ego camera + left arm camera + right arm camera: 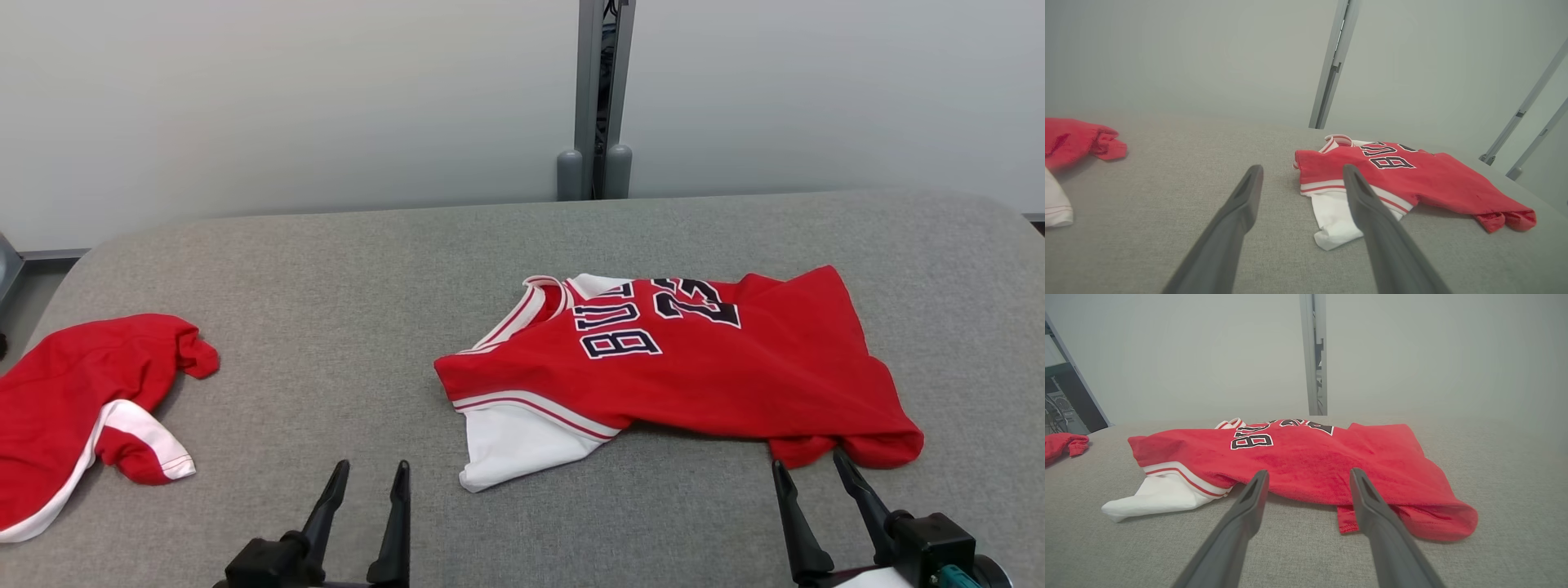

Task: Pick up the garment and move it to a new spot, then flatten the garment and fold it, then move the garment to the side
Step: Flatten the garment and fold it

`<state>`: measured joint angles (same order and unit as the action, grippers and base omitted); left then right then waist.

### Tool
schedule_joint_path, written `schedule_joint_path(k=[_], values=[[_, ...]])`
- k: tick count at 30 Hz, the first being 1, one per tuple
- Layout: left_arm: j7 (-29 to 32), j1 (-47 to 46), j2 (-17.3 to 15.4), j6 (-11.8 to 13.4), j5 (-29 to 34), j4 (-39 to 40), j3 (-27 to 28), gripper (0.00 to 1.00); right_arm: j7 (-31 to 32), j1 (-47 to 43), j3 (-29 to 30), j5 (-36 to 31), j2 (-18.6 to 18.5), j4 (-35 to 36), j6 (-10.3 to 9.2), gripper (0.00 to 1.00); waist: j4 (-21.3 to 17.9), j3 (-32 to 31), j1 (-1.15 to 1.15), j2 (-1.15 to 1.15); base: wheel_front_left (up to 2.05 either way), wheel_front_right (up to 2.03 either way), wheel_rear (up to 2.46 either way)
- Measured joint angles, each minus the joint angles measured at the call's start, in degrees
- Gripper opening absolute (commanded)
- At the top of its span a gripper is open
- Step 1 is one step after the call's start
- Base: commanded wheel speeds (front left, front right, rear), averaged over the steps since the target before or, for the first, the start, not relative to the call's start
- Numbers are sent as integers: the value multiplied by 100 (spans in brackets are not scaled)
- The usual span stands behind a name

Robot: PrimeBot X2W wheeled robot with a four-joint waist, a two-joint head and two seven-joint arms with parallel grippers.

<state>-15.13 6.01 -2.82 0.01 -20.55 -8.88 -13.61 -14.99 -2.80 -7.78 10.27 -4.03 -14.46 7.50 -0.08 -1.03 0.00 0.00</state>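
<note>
**Red jersey lies just ahead of the right gripper**

The garment point(702, 376) carries dark, white-edged letters reading "BU", the rest lost in a fold, with a number that looks like 23 beside them. Its far side is tucked under. It is red with a white sleeve and striped trim, rumpled on the grey padded surface point(326, 269). Its red hem sits just beyond the right gripper point(808, 460), and the white sleeve lies ahead-right of the left gripper point(371, 465). Both grippers are spread wide and empty. Left of the left gripper, another red garment point(73, 392) is cut off by the frame.

Likely a robot lab, bare grey wall point(245, 98), metal post point(589, 82), grey padded table point(367, 261)
</note>
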Motion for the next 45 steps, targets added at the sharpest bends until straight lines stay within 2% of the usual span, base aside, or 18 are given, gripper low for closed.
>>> schedule_joint_path(k=[4, 8, 19, 26, 28, 29, 30, 38, 42, 45], values=[[-1, -205, 2, -114, 52, -298, -174, 100, 0, 17, -5, 5, -13, 12, 0, 100, -32, 64, 0, 0, 0, 0, 0], [1, -548, 4, -280, 99, -1051, -591, 100, 0, 139, -40, 25, -31, 34, 0, 100, -107, 190, 0, 0, 0, 0, 0], [0, -1620, 4, -355, 308, -2540, -1214, 100, 0, 370, -7, 31, -47, 94, 0, 100, -240, 642, 0, 0, 0, 0, 0], [0, -2029, 5, -372, 180, -2965, -1393, 99, 0, 480, 29, 33, -40, 131, 0, 100, -304, 871, 0, 0, 0, 0, 0], [0, -2084, 4, -372, 127, -3045, -1451, 50, 0, 482, 30, 33, -40, 134, 0, 100, -318, 911, 0, 0, 0, 0, 0], [0, -2095, 4, -372, 110, -3103, -1490, 18, 0, 486, 33, 33, -42, 141, 0, 100, -329, 926, 0, 0, 0, 0, 0], [0, -2106, 4, -372, 81, -3166, -1524, 0, 0, 488, 36, 33, -43, 147, 0, 100, -339, 938, 0, 0, 0, 0, 0], [0, -2131, 7, -327, -152, -2815, -1271, 0, 0, 503, 176, 37, -45, 111, 0, 100, -365, 973, 0, 0, 0, 0, 0], [1, -1834, -38, -337, -185, -2283, -821, 0, 0, 537, 712, 427, 10, -77, 0, 100, -341, 997, 0, 0, 0, 0, 0], [1, -1643, -180, -348, -138, -1936, -533, 0, 0, 633, 980, 798, 20, -524, -1, 100, -293, 1009, 0, 0, 0, 0, 0]])
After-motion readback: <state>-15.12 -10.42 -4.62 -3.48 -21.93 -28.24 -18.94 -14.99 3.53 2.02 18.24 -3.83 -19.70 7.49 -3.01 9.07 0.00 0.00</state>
